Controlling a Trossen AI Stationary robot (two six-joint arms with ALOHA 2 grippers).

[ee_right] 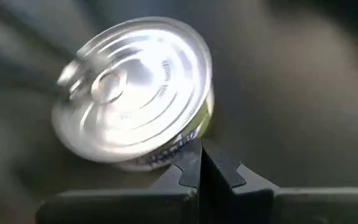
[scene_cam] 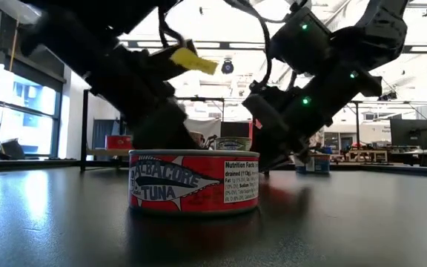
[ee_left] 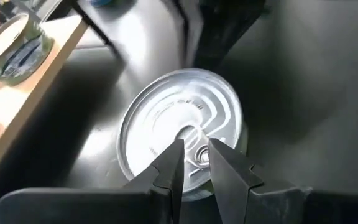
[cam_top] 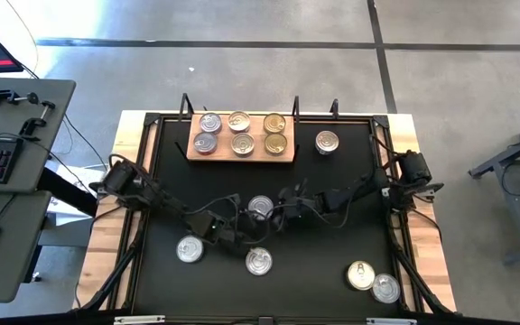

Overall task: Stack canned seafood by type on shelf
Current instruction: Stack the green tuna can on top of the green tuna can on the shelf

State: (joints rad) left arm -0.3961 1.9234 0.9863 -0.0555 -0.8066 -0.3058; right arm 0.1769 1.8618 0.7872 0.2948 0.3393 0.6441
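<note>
Nearest, toward 6 o'clock on the tabletop (cam_top: 314,262), four tins are lying loose: silver-topped ones at 7 o'clock (cam_top: 189,249), 6 o'clock (cam_top: 259,262) and 5 o'clock (cam_top: 385,289), with a gold-topped one (cam_top: 360,275) touching or just beside that last; the low view is showing a red-sided tuna tin (scene_cam: 193,182) closest to its lens; at the middle both arms are meeting over one silver middle tin (cam_top: 260,207), the left arm coming in from 9 o'clock, the right from 3 o'clock; the left hand (ee_left: 197,163) is hanging narrow with its tips either side of the pull tab (ee_left: 197,155), though whether it is pinching I cannot tell; the right hand (ee_right: 201,168) is closed on nothing, its joined tips pressing at the tin's side wall; so the step in hand is probably steadying and lifting this tin; the next move is likely calling for a firm hold, then a carry toward 12 o'clock onto a matching silver stack; further off, one silver tin (cam_top: 327,142) is sitting on the tabletop just beside the shelf (cam_top: 242,157) at 1 o'clock; the shelf, at 12 o'clock, is carrying six tins, four silver and two gold; twelve tins are showing altogether.
</note>
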